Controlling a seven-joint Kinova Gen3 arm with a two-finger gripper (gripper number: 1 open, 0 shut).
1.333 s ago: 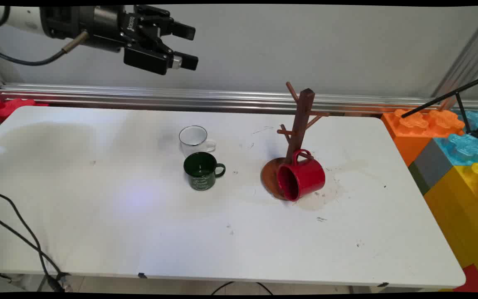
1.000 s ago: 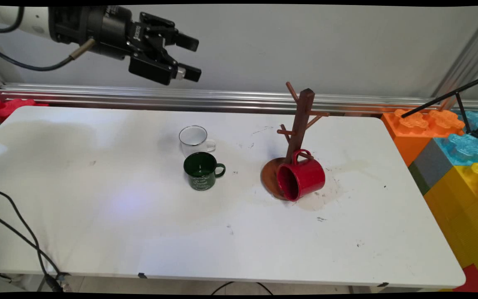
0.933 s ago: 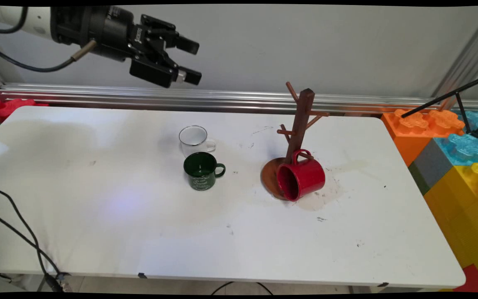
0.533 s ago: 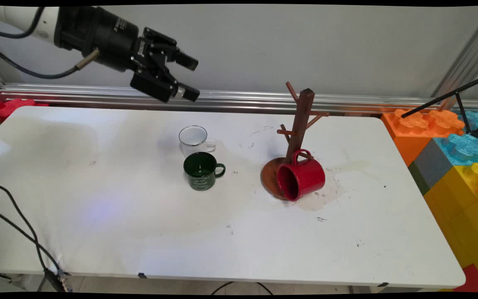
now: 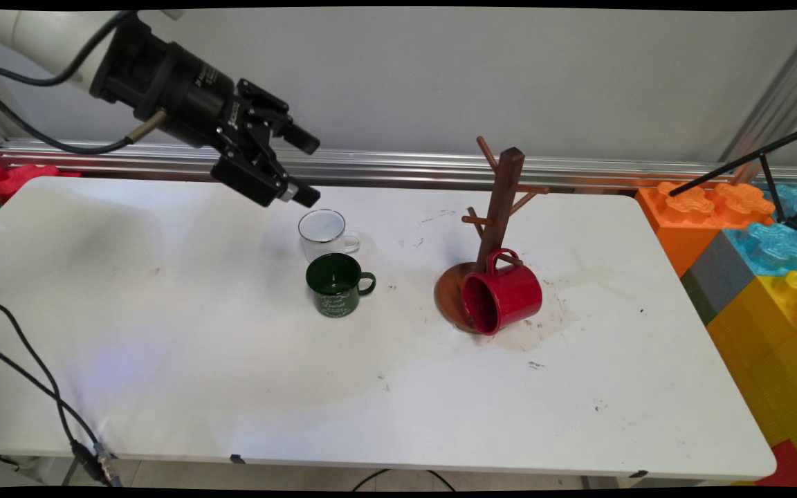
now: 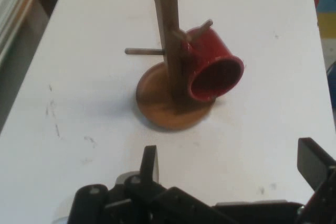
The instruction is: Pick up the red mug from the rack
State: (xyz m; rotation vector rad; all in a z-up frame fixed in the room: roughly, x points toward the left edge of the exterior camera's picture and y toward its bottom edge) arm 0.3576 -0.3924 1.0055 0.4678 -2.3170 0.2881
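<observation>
Lowered and tilted downward since earlier, gripper hangs over the table's far side | jaws spread, holding nothing | nearest: clear glass cup just below, green mug beside it | red mug hangs on mug tree, well apart.

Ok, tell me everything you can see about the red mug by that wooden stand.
The red mug is glossy, enamel-like, red inside and out, with a loop handle. It hangs tipped on its side, handle hooked over a low peg of the wooden mug tree, its open mouth turned toward the table's near left. Its lower rim reaches down over the tree's round base; whether it rests there cannot be told. Nothing else touches it.
</observation>
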